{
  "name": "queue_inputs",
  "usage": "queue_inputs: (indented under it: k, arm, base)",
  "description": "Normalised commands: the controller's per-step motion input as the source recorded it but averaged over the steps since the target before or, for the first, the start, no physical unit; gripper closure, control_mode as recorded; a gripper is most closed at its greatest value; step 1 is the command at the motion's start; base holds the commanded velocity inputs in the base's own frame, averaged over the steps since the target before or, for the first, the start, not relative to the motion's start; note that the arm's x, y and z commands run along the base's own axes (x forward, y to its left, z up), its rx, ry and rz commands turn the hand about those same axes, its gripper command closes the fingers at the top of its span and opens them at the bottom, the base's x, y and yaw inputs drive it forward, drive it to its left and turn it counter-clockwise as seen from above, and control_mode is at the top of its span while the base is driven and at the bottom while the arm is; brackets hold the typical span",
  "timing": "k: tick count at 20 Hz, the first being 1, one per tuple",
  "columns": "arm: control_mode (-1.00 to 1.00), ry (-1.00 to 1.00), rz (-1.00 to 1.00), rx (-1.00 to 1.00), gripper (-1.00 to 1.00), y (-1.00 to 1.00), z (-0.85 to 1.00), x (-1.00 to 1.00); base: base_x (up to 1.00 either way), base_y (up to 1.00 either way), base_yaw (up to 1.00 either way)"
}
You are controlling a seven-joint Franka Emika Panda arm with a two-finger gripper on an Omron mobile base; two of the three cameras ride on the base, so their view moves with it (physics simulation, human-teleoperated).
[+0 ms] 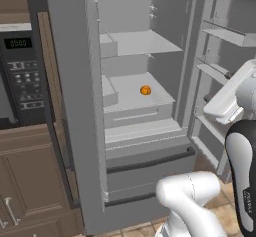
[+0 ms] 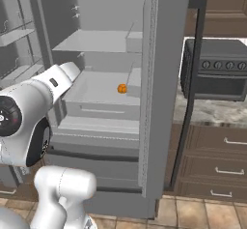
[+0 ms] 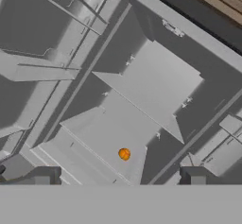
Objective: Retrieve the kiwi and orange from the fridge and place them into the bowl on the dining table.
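From the left base view, the tall grey fridge [image 1: 75, 106] stands open with the small round bright-orange orange [image 1: 145, 90] still on its middle shelf; the right base view shows it there too, untouched. In the hand view the two-finger gripper [image 3: 118, 180] hangs spread wide and empty well short of the orange, so I judge the fetching barely begun, no kiwi to be seen.

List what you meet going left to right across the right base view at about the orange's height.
Arm → orange on a fridge shelf → open fridge door with its dark handle → black oven on the counter.
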Motion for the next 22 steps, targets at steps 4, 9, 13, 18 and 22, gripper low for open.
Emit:
queue_inputs:
  k: [4,9,13,18,22]
  arm:
    - [1.00,0.00,0.00,0.00,-1.00,0.00,0.00,0.00]
    - [1.00,0.00,0.00,0.00,-1.00,0.00,0.00,0.00]
    - [1.00,0.00,0.00,0.00,-1.00,0.00,0.00,0.00]
    - [1.00,0.00,0.00,0.00,-1.00,0.00,0.00,0.00]
    - [1.00,0.00,0.00,0.00,-1.00,0.00,0.00,0.00]
  base:
    - [0.62,0.10,-0.05]
    - [0.40,0.06,-0.02]
    - [0.16,0.02,0.00]
    - [0.06,0.00,0.00]
    - [0.00,0.00,0.00]
